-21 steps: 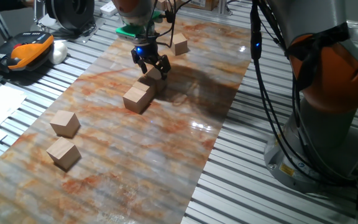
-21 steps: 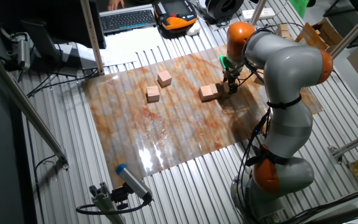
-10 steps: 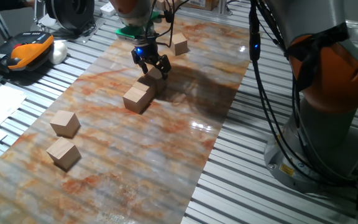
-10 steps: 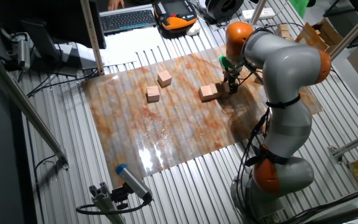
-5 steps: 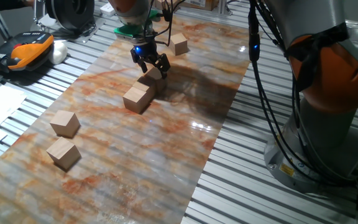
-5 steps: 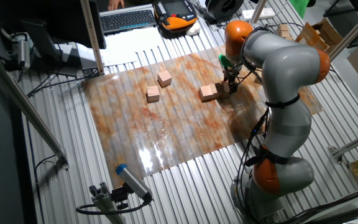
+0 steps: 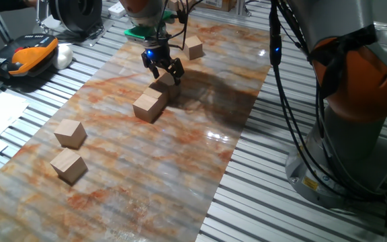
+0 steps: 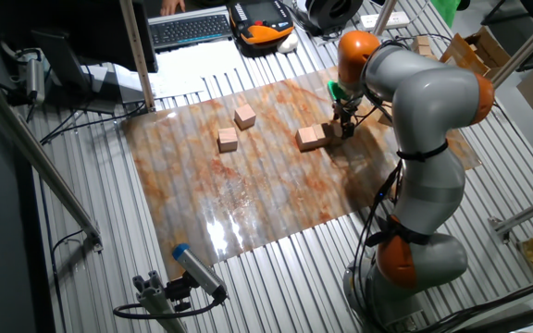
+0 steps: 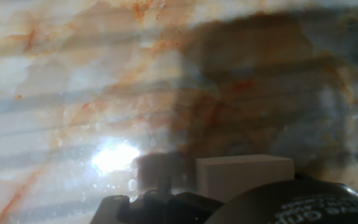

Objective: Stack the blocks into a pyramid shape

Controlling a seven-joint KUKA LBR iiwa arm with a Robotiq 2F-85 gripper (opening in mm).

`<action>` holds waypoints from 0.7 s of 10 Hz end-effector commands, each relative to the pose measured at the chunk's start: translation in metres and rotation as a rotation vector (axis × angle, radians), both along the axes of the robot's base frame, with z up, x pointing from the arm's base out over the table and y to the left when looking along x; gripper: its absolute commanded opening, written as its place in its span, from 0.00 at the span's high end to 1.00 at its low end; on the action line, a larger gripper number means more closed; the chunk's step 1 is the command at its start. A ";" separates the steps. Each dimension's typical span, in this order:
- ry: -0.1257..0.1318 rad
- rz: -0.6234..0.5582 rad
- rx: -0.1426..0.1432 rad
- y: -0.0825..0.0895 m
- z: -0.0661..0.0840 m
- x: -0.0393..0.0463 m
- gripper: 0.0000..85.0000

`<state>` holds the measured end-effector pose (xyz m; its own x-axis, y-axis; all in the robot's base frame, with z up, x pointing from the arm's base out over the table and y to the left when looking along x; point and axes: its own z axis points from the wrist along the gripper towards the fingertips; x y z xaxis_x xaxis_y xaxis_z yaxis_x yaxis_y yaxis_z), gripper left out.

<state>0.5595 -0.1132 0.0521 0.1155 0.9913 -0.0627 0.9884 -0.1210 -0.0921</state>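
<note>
The black two-finger gripper (image 7: 163, 69) hangs low over a plain tan wooden cube (image 7: 164, 83) near the far end of the glossy marbled orange-and-grey mat (image 7: 180, 148). Its fingers stand either side of that cube's top, open and apart from the wood. In the hand view a pale block face (image 9: 244, 174) sits at six o'clock, right under the camera, which fits the hand being centred on it.

Two tan cubes lie just beside it, at about seven o'clock from the gripper in the one fixed view, the three near enough to touch or nearly so. They look like the base row, which would explain why the hand works there rather than at the loose ones.

Two more tan cubes (image 7: 70, 133) (image 7: 68, 165) sit well apart at the near left, around eight o'clock, close to each other. Another cube (image 7: 193, 48) waits at one o'clock beyond the gripper. From the other fixed view the base row of three sits at the mat's right side, the spare two (image 8: 229, 139) (image 8: 244, 116) toward its left.

No upper tier exists yet, so the pyramid is barely begun.
</note>
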 end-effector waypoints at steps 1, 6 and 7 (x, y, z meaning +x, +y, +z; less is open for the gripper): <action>-0.006 -0.001 0.006 0.000 0.001 0.0006 0.00; -0.008 -0.007 0.009 0.001 0.001 0.0028 0.00; -0.006 -0.007 0.007 0.001 0.002 0.0030 0.00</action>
<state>0.5624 -0.1122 0.0535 0.1232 0.9909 -0.0546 0.9880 -0.1276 -0.0869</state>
